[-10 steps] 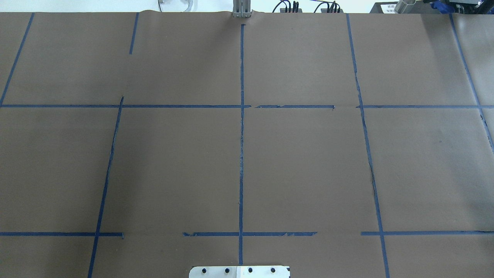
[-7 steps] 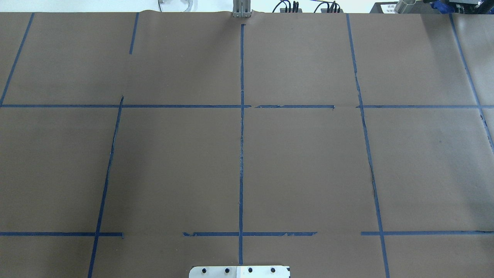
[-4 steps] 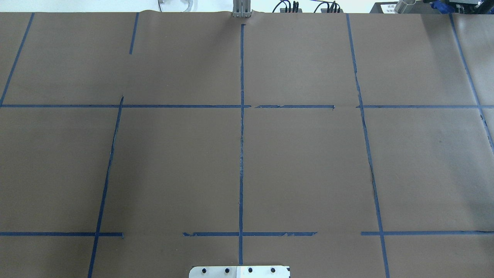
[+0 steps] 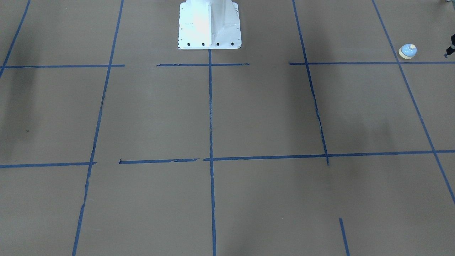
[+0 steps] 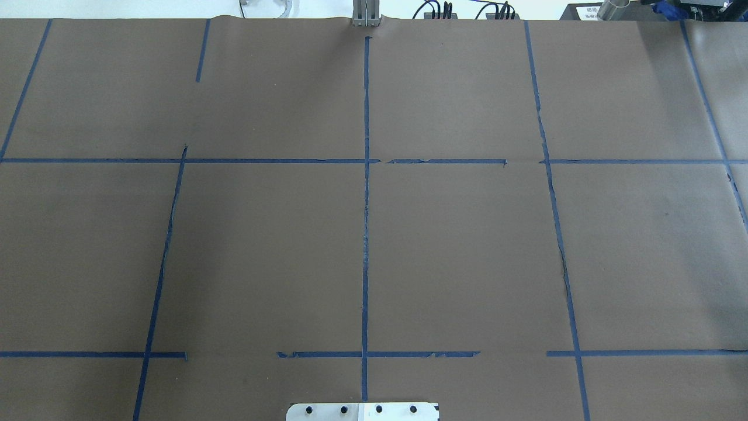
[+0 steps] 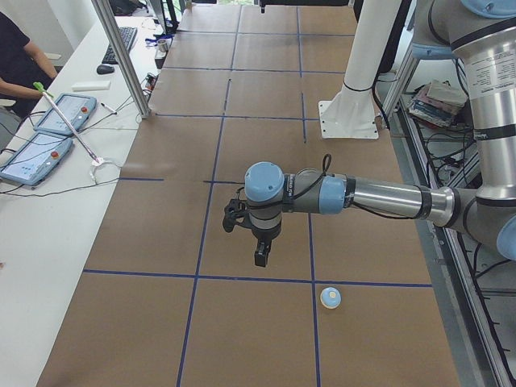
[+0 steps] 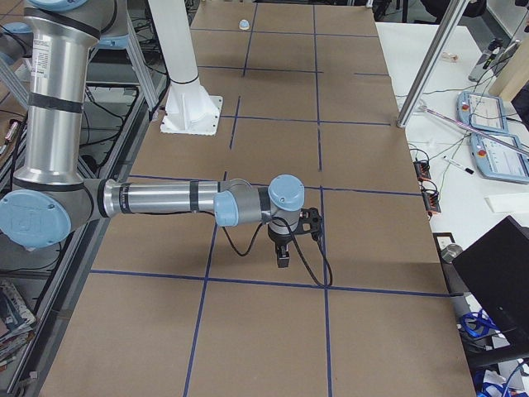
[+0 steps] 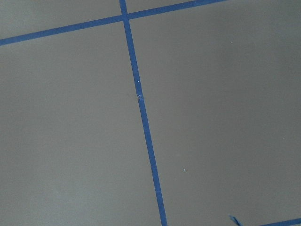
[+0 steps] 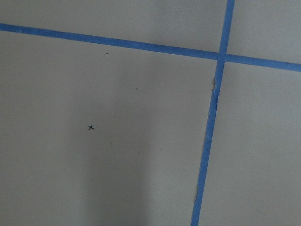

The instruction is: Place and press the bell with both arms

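Observation:
The bell, light blue with a cream rim and button, stands upright on the brown paper near a tape crossing at the table's left end. It also shows in the exterior left view and, tiny, in the exterior right view. My left gripper hangs above the table, apart from the bell; only a black sliver shows in the front-facing view. I cannot tell whether it is open. My right gripper hangs over the table's right end; I cannot tell its state. Both wrist views show only paper and tape.
The white pedestal base stands at the robot's side of the table. Blue tape lines grid the brown paper. An operators' white table with tablets, a metal post and a seated person lie beyond the far edge.

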You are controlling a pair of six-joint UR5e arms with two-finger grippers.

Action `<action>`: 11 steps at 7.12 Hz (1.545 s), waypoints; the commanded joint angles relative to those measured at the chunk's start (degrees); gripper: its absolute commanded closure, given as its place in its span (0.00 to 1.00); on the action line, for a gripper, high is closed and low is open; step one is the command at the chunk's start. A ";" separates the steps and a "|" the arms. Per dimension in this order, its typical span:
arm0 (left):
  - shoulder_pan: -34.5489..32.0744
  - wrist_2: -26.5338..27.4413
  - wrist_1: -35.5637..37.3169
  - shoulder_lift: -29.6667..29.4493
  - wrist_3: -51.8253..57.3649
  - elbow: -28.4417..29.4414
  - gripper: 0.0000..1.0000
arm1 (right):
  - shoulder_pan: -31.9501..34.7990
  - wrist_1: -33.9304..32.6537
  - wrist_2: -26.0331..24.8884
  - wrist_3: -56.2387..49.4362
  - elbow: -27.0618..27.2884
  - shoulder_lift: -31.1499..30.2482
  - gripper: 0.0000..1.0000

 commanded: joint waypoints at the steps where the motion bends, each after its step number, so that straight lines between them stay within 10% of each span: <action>1: -0.04 -0.44 -0.10 1.70 0.04 -0.76 0.00 | 0.00 -0.02 0.02 0.08 0.09 -0.01 0.00; 8: 10.16 1.88 -12.72 9.42 -15.05 1.16 0.00 | -0.18 1.12 1.86 0.87 3.25 0.61 0.00; 11: 17.39 3.51 -42.90 12.51 -33.37 17.93 0.00 | -1.14 6.04 1.69 0.78 3.34 0.00 0.00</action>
